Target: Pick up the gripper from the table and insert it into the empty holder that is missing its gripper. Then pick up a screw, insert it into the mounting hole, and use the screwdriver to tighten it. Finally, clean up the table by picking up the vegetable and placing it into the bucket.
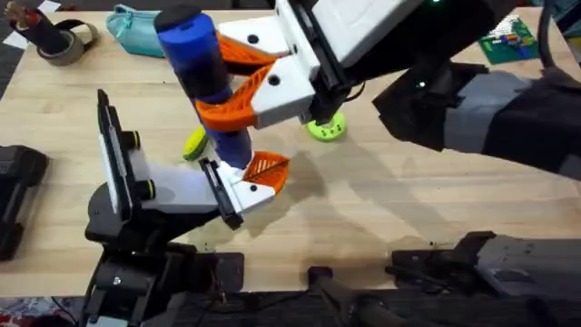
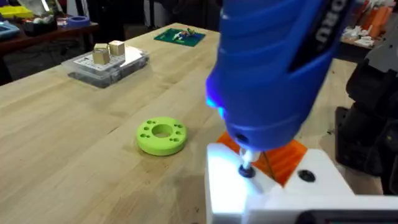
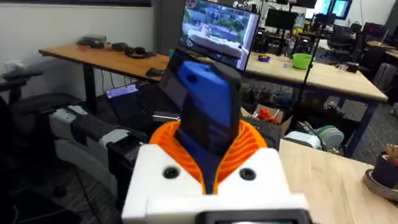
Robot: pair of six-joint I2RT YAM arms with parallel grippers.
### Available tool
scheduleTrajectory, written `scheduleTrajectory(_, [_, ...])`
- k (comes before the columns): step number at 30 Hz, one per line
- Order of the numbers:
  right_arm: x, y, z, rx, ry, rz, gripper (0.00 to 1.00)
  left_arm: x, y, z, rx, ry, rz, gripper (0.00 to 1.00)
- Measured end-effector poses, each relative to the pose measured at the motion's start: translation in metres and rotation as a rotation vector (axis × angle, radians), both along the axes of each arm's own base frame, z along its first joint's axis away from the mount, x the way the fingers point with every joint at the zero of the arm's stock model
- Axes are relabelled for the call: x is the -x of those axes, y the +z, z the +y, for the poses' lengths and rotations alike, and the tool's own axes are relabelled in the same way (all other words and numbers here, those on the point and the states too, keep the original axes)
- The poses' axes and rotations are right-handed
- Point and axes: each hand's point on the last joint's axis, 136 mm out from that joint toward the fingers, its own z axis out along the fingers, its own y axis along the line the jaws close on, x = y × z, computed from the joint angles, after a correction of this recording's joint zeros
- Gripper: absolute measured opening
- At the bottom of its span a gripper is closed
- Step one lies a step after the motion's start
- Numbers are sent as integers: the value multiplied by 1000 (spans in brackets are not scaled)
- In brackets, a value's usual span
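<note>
A: How does the right arm sit over the light wooden surface (image 1: 436,218)?

B: It reaches in from 2 o'clock, its hand (image 1: 238,84) pinching the thick blue cylindrical screwdriver (image 1: 201,73) upright between orange ribbed pads.

A: And the grey holder (image 1: 136,195)?

B: At 8 o'clock. The screwdriver's tip (image 2: 246,169) meets the small white orange-tipped gripper (image 1: 257,179) of the left hand.

A: The left hand?

B: At the screwdriver's tip. Cannot tell whether it is open or shut. The lettering on the blue handle is unreadable.
</note>
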Motion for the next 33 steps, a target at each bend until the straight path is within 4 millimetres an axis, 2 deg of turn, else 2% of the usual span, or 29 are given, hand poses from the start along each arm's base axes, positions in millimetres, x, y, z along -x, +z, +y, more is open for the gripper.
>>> scheduleTrajectory(33, [-2, 0, 0, -6, -14, 2, 45, 0, 0, 0, 0, 0, 0, 14])
